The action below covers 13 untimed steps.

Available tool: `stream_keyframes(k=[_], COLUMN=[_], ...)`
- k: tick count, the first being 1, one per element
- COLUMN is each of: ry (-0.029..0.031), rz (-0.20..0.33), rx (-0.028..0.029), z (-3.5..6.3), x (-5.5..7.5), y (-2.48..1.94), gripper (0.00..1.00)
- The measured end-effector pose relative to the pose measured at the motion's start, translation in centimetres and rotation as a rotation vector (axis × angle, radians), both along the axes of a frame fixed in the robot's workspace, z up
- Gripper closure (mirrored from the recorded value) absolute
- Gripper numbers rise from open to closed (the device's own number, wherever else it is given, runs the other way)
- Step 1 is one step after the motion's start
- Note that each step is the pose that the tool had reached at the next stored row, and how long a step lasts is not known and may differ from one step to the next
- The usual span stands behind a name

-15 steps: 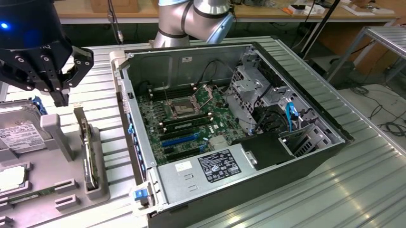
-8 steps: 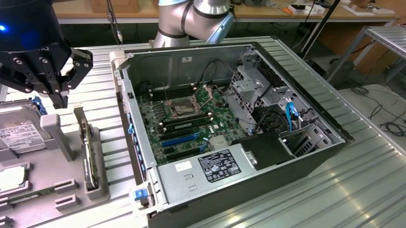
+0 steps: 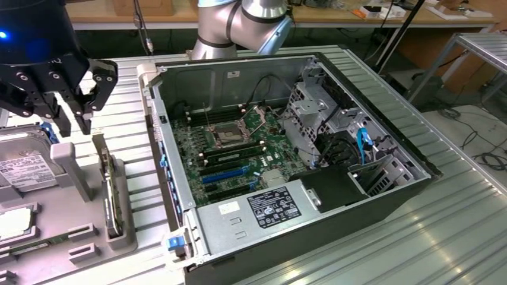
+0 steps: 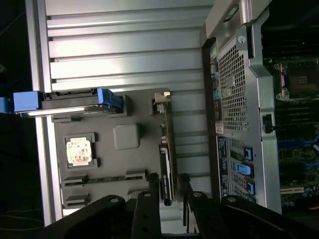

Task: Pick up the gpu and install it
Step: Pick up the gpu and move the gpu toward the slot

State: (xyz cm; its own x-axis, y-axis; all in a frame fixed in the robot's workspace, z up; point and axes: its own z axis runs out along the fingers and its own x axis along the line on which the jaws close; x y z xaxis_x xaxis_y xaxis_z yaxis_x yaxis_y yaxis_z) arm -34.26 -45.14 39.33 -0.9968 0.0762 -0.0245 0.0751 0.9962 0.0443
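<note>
Big picture first: the open computer case (image 3: 333,243) lies on its side on the slatted metal table (image 3: 443,225), motherboard (image 3: 237,148) facing up, blue expansion slots (image 3: 225,175) near the case's rear wall. To the exterior view's left sits the grey holder tray (image 3: 87,240), with a hard drive (image 3: 20,169) standing in it.

And there's the gpu (image 3: 109,190), on its long edge in a narrow groove of the tray, untouched. From the wrist it reads as a thin dark strip (image 4: 165,174), silvery bracket (image 4: 160,97) at its far end.

The gripper (image 3: 73,127) hangs above the tray near the card's far end. Its fingers (image 4: 149,204) stand parted, holding nothing, one on each side of the card's line.

So where's the danger? The gap between those fingers looks modest. Come down a touch off-centre and a fingertip would land on the card's top edge, jamming it into the groove or tipping it sideways. A pinch close to one end could let the long card swing once it lifts clear. The hard drive stands just beside, so a skewed approach risks clipping it.

At the case, the margins look tighter: the bracket must clear the rear wall, and a tilted card would ride over the slot, not into it.
</note>
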Motion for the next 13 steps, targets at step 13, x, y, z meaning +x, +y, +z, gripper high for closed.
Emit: stream_keyframes(k=[13], ry=[0.0000], rz=[0.000], rx=[0.0000], z=[-0.02], x=[0.00], y=[0.00], gripper=[0.40])
